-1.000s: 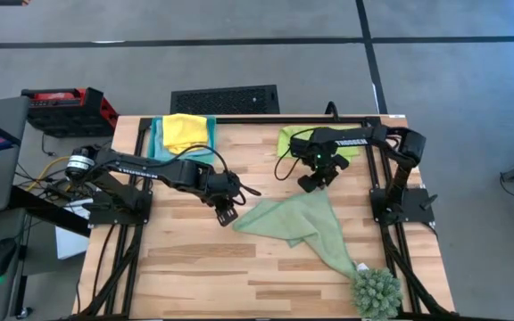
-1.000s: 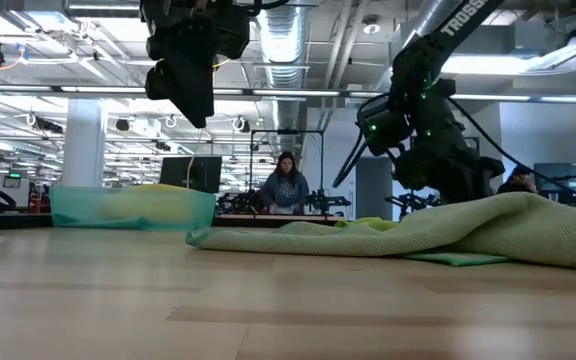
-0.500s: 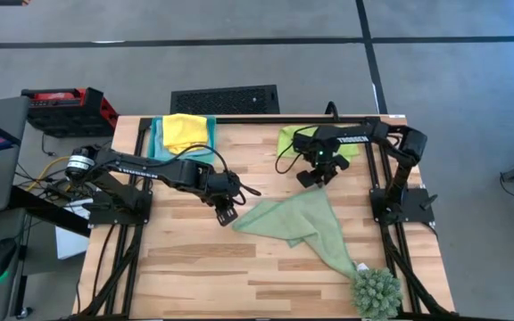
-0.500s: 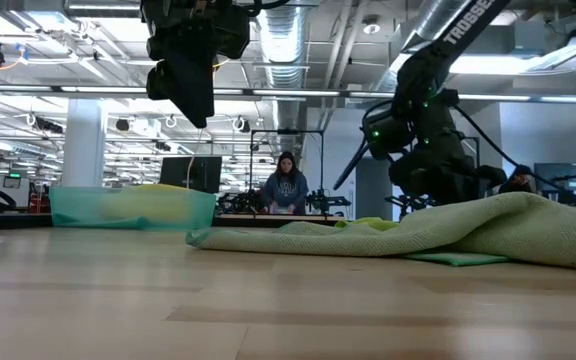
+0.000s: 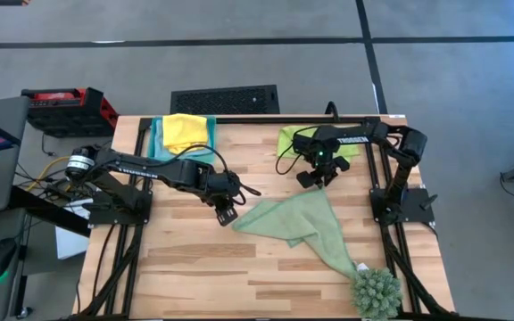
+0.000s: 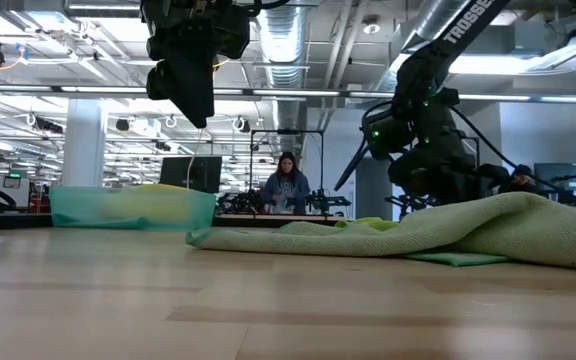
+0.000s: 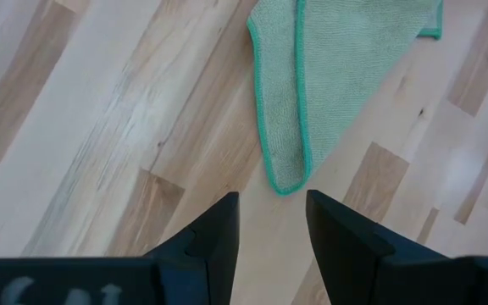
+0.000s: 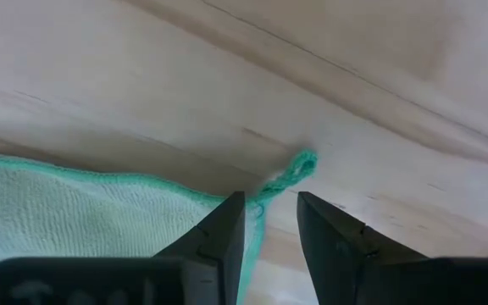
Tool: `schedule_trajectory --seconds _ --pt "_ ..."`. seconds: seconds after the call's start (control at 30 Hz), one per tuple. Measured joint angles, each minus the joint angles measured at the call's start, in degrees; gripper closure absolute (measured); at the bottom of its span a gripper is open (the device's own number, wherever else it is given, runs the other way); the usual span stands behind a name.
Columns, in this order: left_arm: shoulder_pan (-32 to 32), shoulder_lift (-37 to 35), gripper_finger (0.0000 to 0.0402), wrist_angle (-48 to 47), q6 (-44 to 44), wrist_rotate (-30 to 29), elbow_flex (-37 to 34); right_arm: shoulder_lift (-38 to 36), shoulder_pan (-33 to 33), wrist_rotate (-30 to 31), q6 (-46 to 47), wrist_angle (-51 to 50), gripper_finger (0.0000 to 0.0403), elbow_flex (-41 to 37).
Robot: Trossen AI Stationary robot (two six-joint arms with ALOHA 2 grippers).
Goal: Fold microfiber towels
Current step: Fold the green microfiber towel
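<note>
A: What moved since a moment ago?

B: The right gripper (image 5: 318, 177) slid a bit toward the back of the wooden counter (image 5: 186, 259). Now it hangs over the top corner of the soft sage green cloth (image 5: 306, 227). The left gripper (image 5: 227, 212) stayed where it was, and so did the cloth.

A: Are the right jaws holding that cloth?

B: No. The right wrist view shows them a little apart with nothing between them. A small green loop of thread (image 8: 293, 172) at the cloth's corner lies on the wood just past them.

A: And the left jaws?

B: They stand a little apart too, and they hold nothing. They hang up in the air over the counter. Another corner of the sage green cloth lies flat on the wood just beyond them.

A: How does the cloth lie?

B: It is spread out in the middle of the counter, a bit bunched up. One long end reaches down to the small spiky green plant (image 5: 376, 292).

A: Where are the other cloths?

B: The soft yellow cloth (image 5: 185, 130) sits on the teal-green tray (image 5: 152, 135) at the back left. The lime green cloth (image 5: 292, 139) lies at the back right, under the right arm.
</note>
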Motion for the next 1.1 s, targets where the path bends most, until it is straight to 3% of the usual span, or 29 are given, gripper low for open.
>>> schedule_trajectory --seconds 0.6,1.1 --pt "0.0 0.0 0.0271 0.0 0.3 -0.1 0.0 -0.2 0.5 -1.1 2.8 4.4 0.0269 -4.8" --pt "0.0 0.0 0.0271 0.0 1.0 -0.2 0.0 -1.8 0.6 0.4 -1.9 8.0 0.0285 -5.0"
